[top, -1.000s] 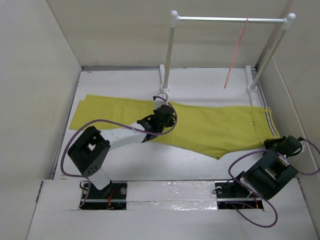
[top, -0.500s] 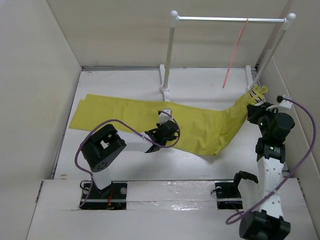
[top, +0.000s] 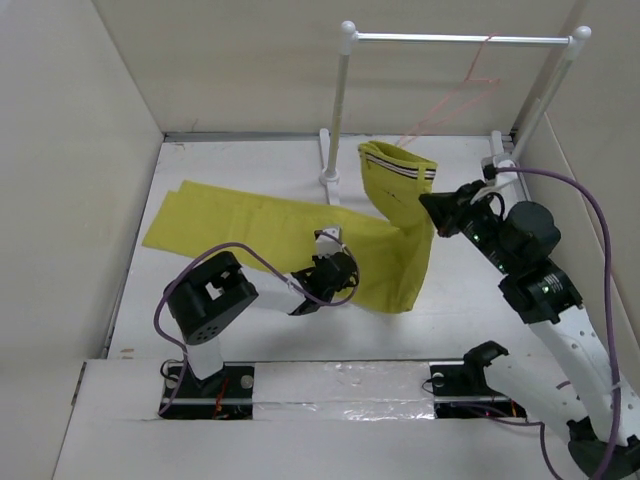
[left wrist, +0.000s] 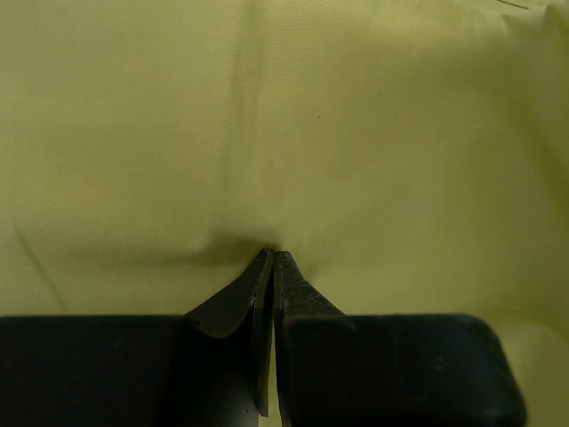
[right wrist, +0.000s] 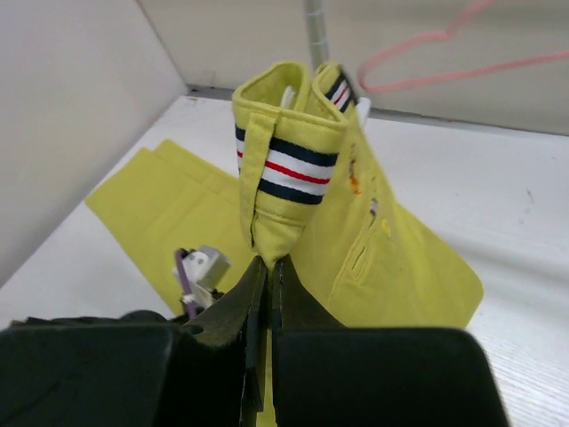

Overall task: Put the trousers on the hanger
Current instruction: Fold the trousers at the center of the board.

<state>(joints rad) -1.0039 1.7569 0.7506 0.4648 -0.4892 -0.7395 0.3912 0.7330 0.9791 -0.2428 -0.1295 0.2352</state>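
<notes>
The mustard-yellow trousers lie with their legs spread to the left on the table. Their striped waistband is raised in the air near the rail. My right gripper is shut on the waist end just below the striped band and holds it up. My left gripper is shut, with its tips pressed on the cloth at mid-leg. The pink wire hanger hangs from the rail, swung out to the left, and it also shows in the right wrist view behind the waistband.
The metal rail on white posts stands at the back. Beige walls close in the left, back and right sides. The white table shows around the trousers.
My right gripper has lifted the waist end off the table and carried it up and left toward the rail. The hanger has swung out leftward. My left gripper has come down onto the cloth, slightly toward me.
</notes>
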